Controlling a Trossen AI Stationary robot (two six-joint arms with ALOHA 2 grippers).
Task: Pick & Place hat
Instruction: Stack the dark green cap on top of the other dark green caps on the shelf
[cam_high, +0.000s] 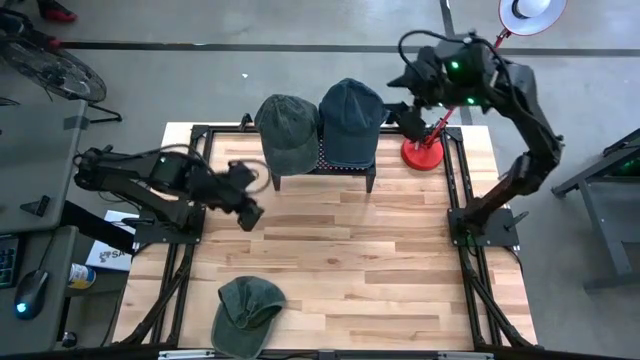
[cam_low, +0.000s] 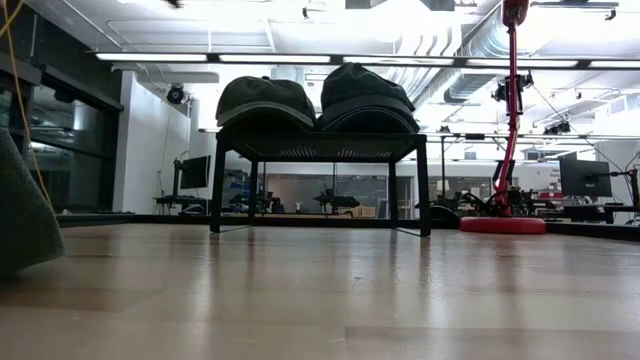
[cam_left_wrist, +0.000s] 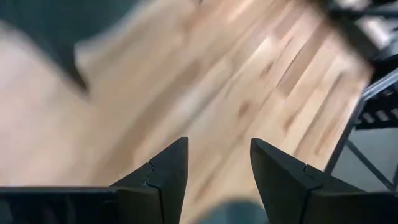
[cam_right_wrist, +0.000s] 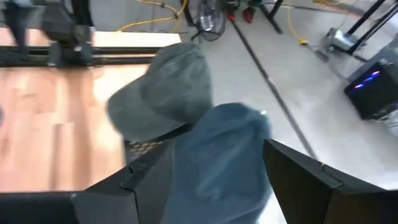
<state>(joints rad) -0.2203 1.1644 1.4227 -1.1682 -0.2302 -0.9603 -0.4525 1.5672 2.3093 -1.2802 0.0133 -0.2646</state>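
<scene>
Tabletop (cam_high: 400, 260) — light wood planks inside a black frame; carries everything listed below.

Rack (cam_high: 345, 165) — low black stand with a mesh top, at the far edge of the tabletop. Not a container proper, but the only holder present: two hats sit on it side by side, touching.

Lamp (cam_high: 424, 152) — red base just beside the rack on the right arm's side, white shade on a red stem.

Blue hat (cam_high: 351, 120) — on the rack, nearer the lamp. Soft cloth crown, light, likely to crumple under a pinch; the stiffer brim or the front of the crown looks the surer hold.

Grey-green hat (cam_high: 287, 130) — on the rack, beside the blue one. Same handling judged.

Green hat (cam_high: 244, 312) — lying flat near the front edge of the tabletop, well apart from the rack, partly collapsed. Limp; the brim is the firmest part.

Right pincer (cam_high: 411, 122) — above the blue hat's lamp-side edge, fingers spread wide, holding nothing.

Left pincer (cam_high: 246, 195) — over bare wood in front of the rack, fingers parted, empty.
</scene>
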